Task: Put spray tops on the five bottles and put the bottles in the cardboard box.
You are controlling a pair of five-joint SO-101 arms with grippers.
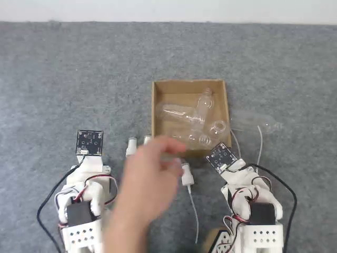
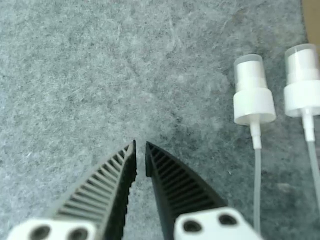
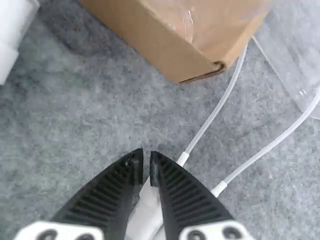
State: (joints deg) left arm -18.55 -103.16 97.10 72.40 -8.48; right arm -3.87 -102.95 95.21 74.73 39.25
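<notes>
Spray tops [image 2: 254, 95] beside left gripper [image 2: 140, 150]
Jaws nearly closed, empty; tops lie at 3 o'clock of it, tubes toward 6 o'clock, nearer this arm.

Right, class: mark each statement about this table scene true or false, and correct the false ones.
1. The cardboard box holds clear bottles. True.
2. Every bottle is inside the box. False: one bottle lies on the carpet, to the right of the box.
3. The left tool grips a spray top. False: it is shut on nothing, and two spray tops lie on the carpet nearby.
4. A person's hand hovers over the carpet close to the box. True.
</notes>
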